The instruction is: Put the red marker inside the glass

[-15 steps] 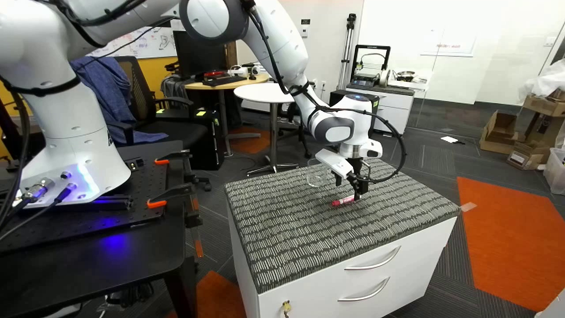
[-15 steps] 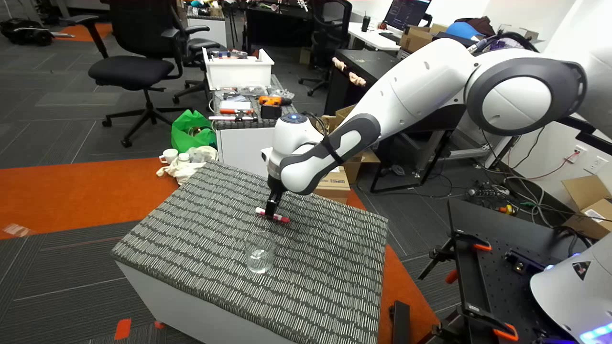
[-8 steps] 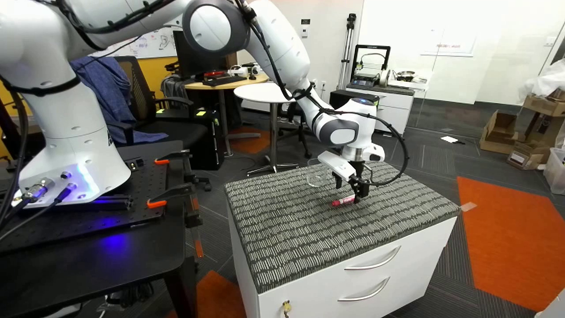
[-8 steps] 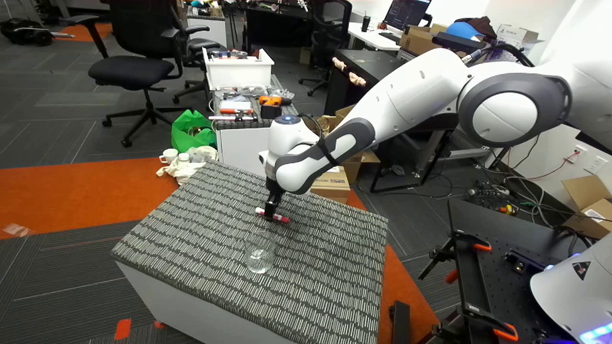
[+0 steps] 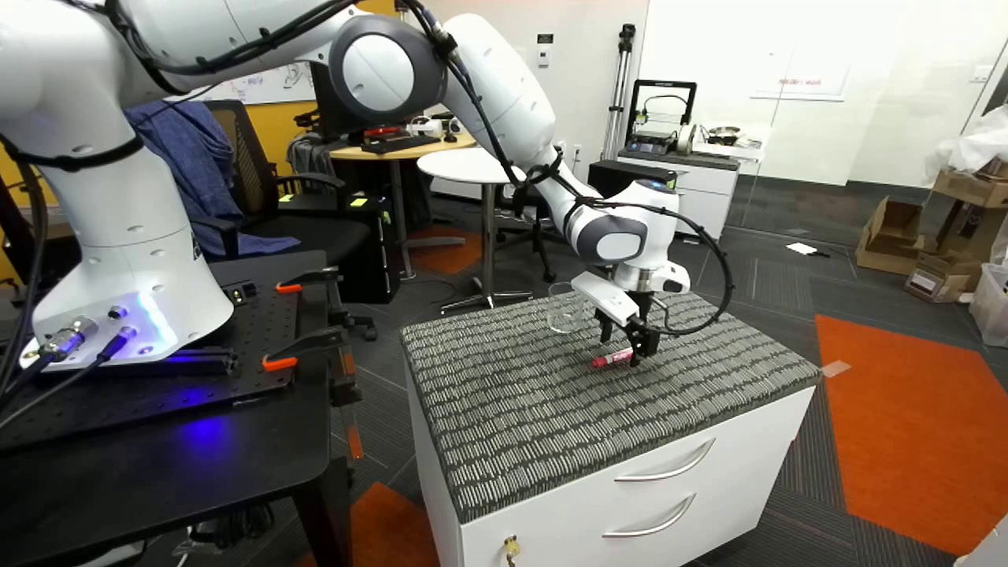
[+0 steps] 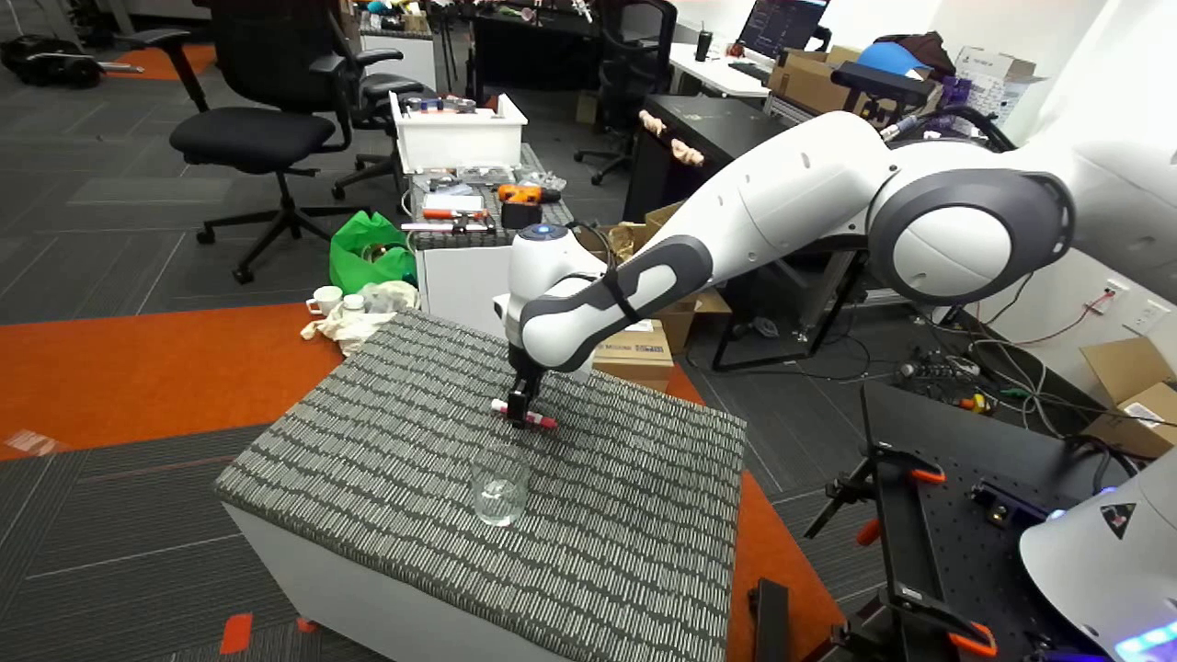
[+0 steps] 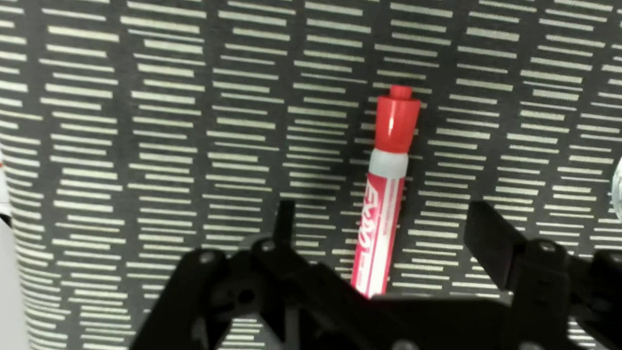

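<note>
The red marker (image 7: pixel 381 214), white at its neck with a red cap, lies flat on the striped top of a cabinet. It also shows in both exterior views (image 5: pixel 612 358) (image 6: pixel 542 421). My gripper (image 7: pixel 382 209) is open over it, one finger on each side, with gaps between marker and fingers. In both exterior views the gripper (image 5: pixel 622 351) (image 6: pixel 519 419) points down close to the surface; whether its tips touch is unclear. The gripper hides the marker's lower end. The clear glass (image 6: pixel 501 496) stands upright beside them, also in an exterior view (image 5: pixel 565 316); only its edge shows at the wrist view's right.
The striped cabinet top (image 5: pixel 504 409) bears the marker and glass, its edges dropping to the floor. A second cabinet with a white bin (image 6: pixel 460 138) and tools stands behind. The black robot table (image 5: pixel 260 457) with clamps stands beside the cabinet.
My gripper has moved down somewhat towards the cabinet top, over the marker, staying open. The marker and the glass have not moved.
</note>
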Robot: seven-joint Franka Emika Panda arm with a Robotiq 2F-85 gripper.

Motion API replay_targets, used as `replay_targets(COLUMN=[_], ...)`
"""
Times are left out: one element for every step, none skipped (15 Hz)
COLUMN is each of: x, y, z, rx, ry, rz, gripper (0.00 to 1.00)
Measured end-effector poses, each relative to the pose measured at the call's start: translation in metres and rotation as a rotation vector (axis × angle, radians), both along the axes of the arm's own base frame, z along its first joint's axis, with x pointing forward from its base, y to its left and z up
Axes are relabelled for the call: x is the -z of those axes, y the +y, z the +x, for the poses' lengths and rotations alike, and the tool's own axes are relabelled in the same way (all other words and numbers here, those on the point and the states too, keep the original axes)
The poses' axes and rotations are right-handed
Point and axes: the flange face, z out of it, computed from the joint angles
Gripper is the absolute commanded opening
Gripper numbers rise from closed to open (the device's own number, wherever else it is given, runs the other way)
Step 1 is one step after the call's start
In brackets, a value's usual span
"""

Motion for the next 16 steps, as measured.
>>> replay_targets(x=[0.001, 0.001, 0.001, 0.002, 0.002, 0.003, 0.003, 0.003, 0.004, 0.004, 0.004, 0.004, 0.004, 0.004, 0.003, 0.001], y=[0.0, -0.001, -0.001, -0.001, -0.002, -0.002, -0.002, -0.003, -0.003, -0.004, -0.004, -0.004, -0.004, -0.005, -0.005, -0.006], z=[0.001, 0.002, 0.003, 0.004, 0.005, 0.006, 0.007, 0.008, 0.009, 0.01, 0.01, 0.011, 0.012, 0.012, 0.013, 0.014], rx=[0.0, 0.0, 0.0, 0.001, 0.001, 0.001, 0.001, 0.001, 0.002, 0.002, 0.002, 0.003, 0.003, 0.004, 0.005, 0.008], ry=[0.003, 0.006, 0.008, 0.008, 0.008, 0.009, 0.01, 0.011, 0.013, 0.013, 0.013, 0.012, 0.012, 0.011, 0.009, 0.007], rz=[0.001, 0.001, 0.001, 0.002, 0.002, 0.002, 0.002, 0.002, 0.003, 0.003, 0.003, 0.003, 0.003, 0.002, 0.001, -0.001], gripper=[0.51, 0.42, 0.35, 0.28, 0.19, 0.13, 0.05, 0.01, 0.03, 0.05, 0.05, 0.05, 0.05, 0.05, 0.05, 0.05])
